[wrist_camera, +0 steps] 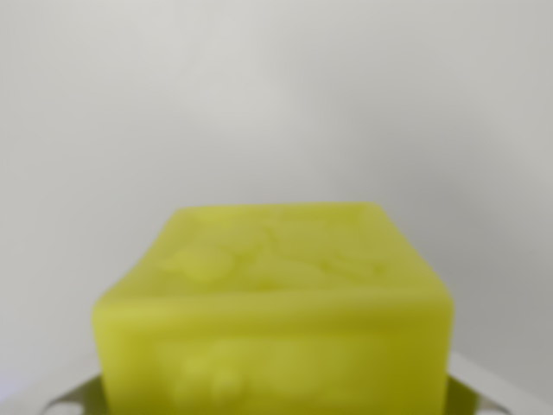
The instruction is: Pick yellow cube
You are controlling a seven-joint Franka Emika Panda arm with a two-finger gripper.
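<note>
The yellow cube (pixel 276 303) fills the lower middle of the wrist view, very close and out of focus, with faint raised marks on its top and front faces. My gripper (pixel 276 399) sits at the bottom edge. One pale finger (pixel 501 387) shows at the wrist view's right and a sliver of the other finger (pixel 76 396) at the left. Both press against the cube's sides, so the gripper is shut on the cube. The cube's underside is cut off by the frame.
Behind the cube there is only a plain, blurred white-grey surface (pixel 276 95), with no other object or edge visible.
</note>
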